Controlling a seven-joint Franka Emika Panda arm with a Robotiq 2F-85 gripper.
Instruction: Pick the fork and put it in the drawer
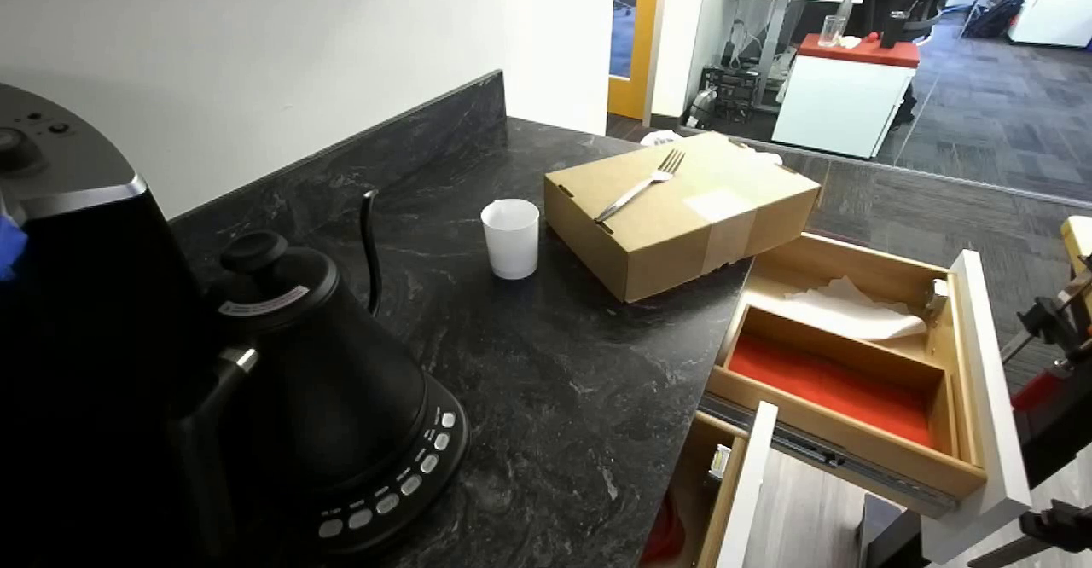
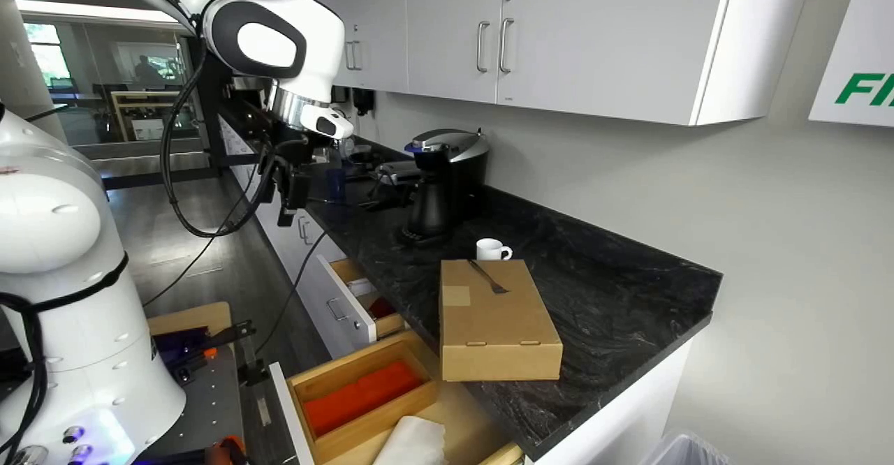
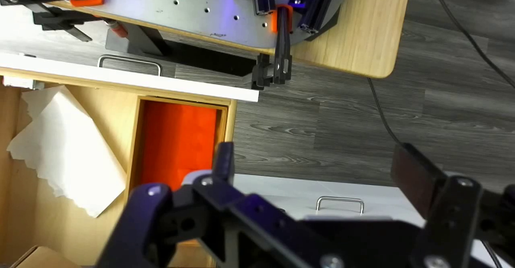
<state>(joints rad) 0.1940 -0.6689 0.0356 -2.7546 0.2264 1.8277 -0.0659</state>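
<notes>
On top of the brown cardboard box [image 1: 725, 180] lies the silvery fork [image 1: 633, 193]; it also shows, darker, in an exterior view [image 2: 489, 278]. Below the counter edge, beside the box, the light-wood drawer [image 1: 853, 438] is pulled out, its red floor [image 2: 363, 396] bare. My gripper [image 2: 288, 203] hangs in the air well away from fork and box, off the counter's front side. In the wrist view the gripper [image 3: 317, 159] stands open, with nothing between its fingers; the drawer's red-floored compartment [image 3: 179, 135] appears to the left. The fork is out of the wrist view.
A white cup [image 1: 512, 240] stands beside the box, and a black kettle [image 1: 316, 380] farther along the counter. White paper [image 3: 72, 147] lies in the drawer's wider part. A second drawer [image 2: 342, 308] stands partly pulled out. Clamps [image 3: 283, 46] stick out from the robot's table.
</notes>
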